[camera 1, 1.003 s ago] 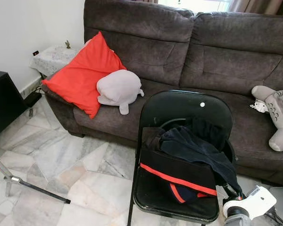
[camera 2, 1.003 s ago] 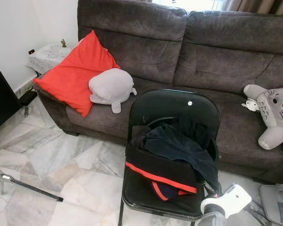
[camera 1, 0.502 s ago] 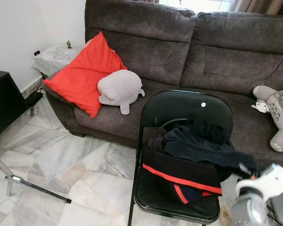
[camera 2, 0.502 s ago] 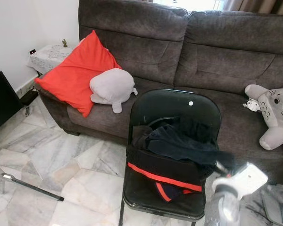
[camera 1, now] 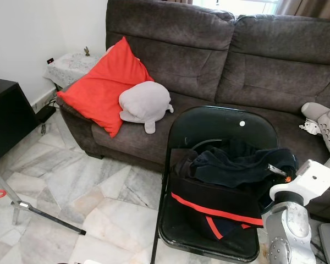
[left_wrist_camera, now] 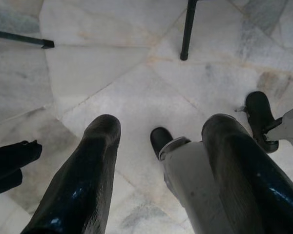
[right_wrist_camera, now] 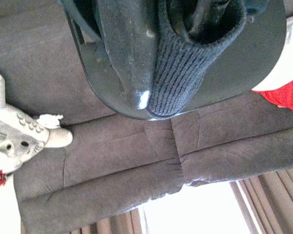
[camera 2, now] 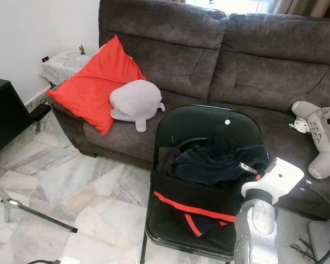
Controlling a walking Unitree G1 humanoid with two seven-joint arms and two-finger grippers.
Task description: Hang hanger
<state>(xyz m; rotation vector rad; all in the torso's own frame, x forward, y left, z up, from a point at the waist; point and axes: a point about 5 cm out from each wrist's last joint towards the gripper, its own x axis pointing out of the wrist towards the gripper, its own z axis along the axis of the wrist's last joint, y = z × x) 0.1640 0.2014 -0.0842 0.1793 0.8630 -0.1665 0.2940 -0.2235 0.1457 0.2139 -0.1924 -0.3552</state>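
Note:
A black folding chair [camera 1: 225, 124] stands in front of the sofa with a heap of dark navy clothing [camera 1: 236, 165] on its seat. A black panel with a red stripe [camera 1: 214, 208] hangs over the seat's front. A thin black curve, seemingly the rim of a bag or basket, arches behind the heap. My right gripper [camera 1: 279, 169] is at the heap's right side, shut on a ribbed navy cuff [right_wrist_camera: 185, 63] beside one black finger [right_wrist_camera: 122, 48]. My left gripper [left_wrist_camera: 158, 131] hangs open above the marble floor, nothing between its fingers.
The dark grey sofa [camera 1: 253, 60] behind the chair holds a red cushion [camera 1: 104, 88], a grey plush [camera 1: 146, 102] and a grey toy [camera 1: 327, 124] at the right. A black cabinet [camera 1: 5, 118] and a tripod leg [camera 1: 44, 217] are at the left.
My right arm has risen from low beside the chair to seat height, pulling the navy sleeve up and to the right. The camera has shifted slightly.

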